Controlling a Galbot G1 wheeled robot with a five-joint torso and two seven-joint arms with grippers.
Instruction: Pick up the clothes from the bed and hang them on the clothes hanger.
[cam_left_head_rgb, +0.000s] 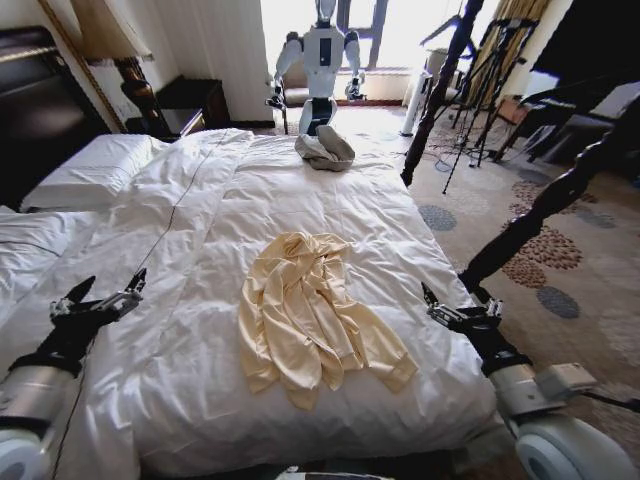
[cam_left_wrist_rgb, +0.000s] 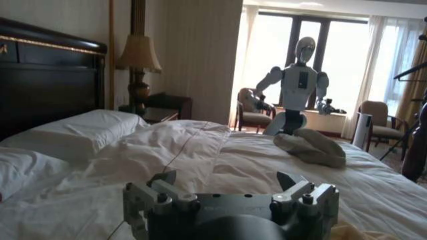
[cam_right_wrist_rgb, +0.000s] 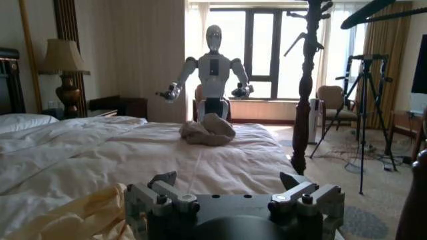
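The clothes, a pale yellow hooded top (cam_left_head_rgb: 310, 320), lie spread and rumpled on the white duvet of the bed (cam_left_head_rgb: 250, 190), near its front edge; a fold shows in the right wrist view (cam_right_wrist_rgb: 73, 215). My left gripper (cam_left_head_rgb: 112, 288) hovers open over the duvet to the left of the top, seen open (cam_left_wrist_rgb: 227, 177). On the other side, my right gripper (cam_left_head_rgb: 455, 302) hangs open at the bed's right edge, nothing between its fingers (cam_right_wrist_rgb: 228, 177). The clothes hanger, a dark wooden stand with hooks on top (cam_right_wrist_rgb: 310, 85), stands by the bed's right side (cam_left_head_rgb: 435, 100).
A grey-beige cloth bundle (cam_left_head_rgb: 325, 150) lies at the far end of the bed. A white humanoid robot (cam_left_head_rgb: 322, 60) stands beyond it. A second dark post (cam_left_head_rgb: 545, 205) leans close to my right arm. Tripods (cam_left_head_rgb: 490, 80) stand on the patterned carpet; pillows (cam_left_head_rgb: 90, 165) lie left.
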